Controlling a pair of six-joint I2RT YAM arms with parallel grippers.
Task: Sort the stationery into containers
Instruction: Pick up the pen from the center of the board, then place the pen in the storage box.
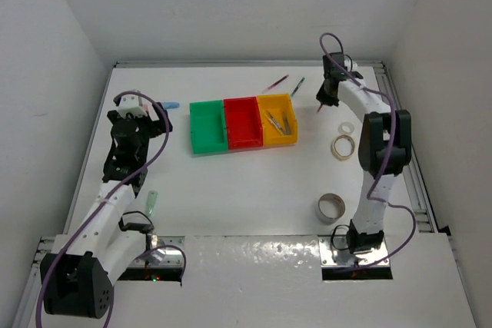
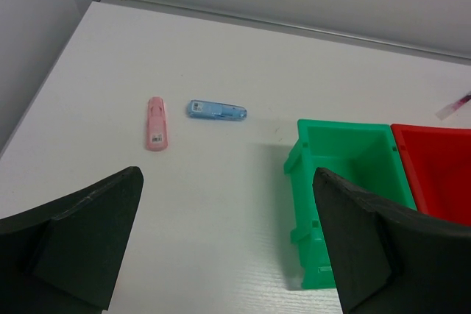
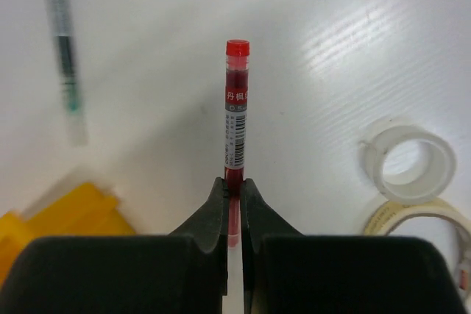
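Your right pincer (image 3: 232, 185) is clamped on the red pen (image 3: 236, 108); your left pincer (image 2: 227, 204) gapes wide, empty, above the worktop (image 2: 221, 71).

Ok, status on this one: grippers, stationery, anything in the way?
Right gripper shut on red pen. Left gripper open, empty. Yellow bin close by, nothing between.

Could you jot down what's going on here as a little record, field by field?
Right gripper: shut on red pen
Left gripper: open, holding nothing, beside green bin
Green bin: empty
Red bin: empty
Yellow bin: a few thin items inside
Loose outside bins: pink piece, blue piece, three tape rolls
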